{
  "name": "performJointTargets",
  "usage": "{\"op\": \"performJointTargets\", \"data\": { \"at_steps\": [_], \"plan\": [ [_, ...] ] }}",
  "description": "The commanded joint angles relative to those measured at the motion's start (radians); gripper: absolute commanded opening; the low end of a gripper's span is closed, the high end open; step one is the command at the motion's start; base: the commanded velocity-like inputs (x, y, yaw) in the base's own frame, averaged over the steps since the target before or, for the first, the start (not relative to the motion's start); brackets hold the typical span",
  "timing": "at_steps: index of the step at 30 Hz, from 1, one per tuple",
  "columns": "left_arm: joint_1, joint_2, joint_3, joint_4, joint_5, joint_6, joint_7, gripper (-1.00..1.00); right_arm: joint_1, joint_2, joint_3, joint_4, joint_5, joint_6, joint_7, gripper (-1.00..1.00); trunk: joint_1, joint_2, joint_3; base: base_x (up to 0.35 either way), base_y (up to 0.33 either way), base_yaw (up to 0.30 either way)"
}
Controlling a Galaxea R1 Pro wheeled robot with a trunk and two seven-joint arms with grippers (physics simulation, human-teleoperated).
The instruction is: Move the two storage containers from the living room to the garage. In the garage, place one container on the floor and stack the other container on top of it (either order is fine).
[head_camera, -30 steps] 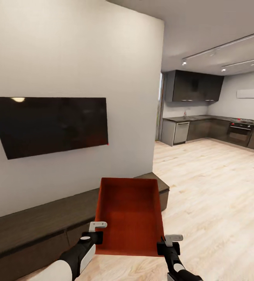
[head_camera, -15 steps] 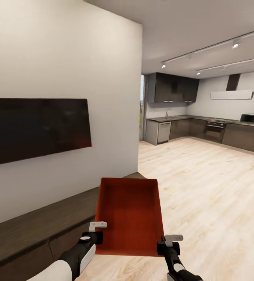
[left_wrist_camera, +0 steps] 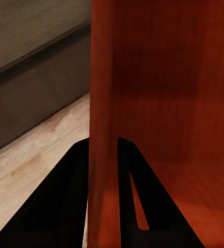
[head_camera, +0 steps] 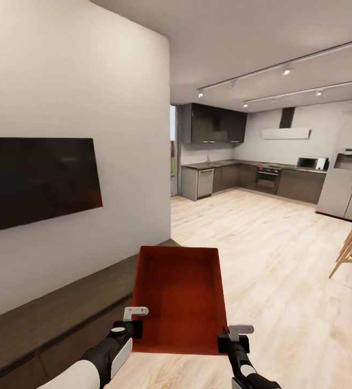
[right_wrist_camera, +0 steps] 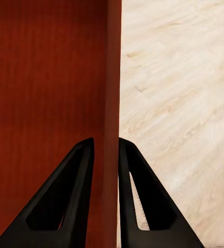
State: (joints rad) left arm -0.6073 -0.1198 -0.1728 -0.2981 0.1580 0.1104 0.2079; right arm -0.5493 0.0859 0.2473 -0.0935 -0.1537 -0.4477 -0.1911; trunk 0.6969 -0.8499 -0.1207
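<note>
View has swung right since earlier; kitchen now at 1 o'clock. Orange-red ribbed open-topped bin (head_camera: 178,300) at 6 o'clock, apparently level; left gripper (head_camera: 128,322) and right gripper (head_camera: 233,339) each pinch a side wall.

No legible text, label, brand, number or sign appears in any view. The black wall screen (head_camera: 35,181) is blank, the orange-red storage container (head_camera: 178,297) carries no marking on its ribbed walls, and the distant kitchen appliances are too small to read.
</note>
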Motion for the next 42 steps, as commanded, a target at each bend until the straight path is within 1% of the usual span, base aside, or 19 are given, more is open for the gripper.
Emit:
{"op": "performJointTargets", "data": {
  "at_steps": [1,28,42],
  "plan": [
    [0.0,0.002,-0.002,0.001,0.012,0.007,0.011,-1.0,-0.001,0.0,0.006,-0.001,-0.007,-0.039,0.001,-1.0,0.0,-0.001,-0.001,0.0,0.0,-0.278],
    [0.0,0.002,-0.002,0.0,0.012,0.006,0.011,-1.0,-0.001,-0.002,0.006,-0.001,-0.007,-0.039,0.001,-1.0,0.0,-0.001,0.013,0.0,0.0,-0.278],
    [0.0,0.002,-0.002,0.0,0.012,0.006,0.011,-1.0,-0.001,-0.002,0.006,-0.001,-0.007,-0.039,0.001,-1.0,0.0,-0.001,0.014,0.0,0.0,-0.281]
  ]
}}
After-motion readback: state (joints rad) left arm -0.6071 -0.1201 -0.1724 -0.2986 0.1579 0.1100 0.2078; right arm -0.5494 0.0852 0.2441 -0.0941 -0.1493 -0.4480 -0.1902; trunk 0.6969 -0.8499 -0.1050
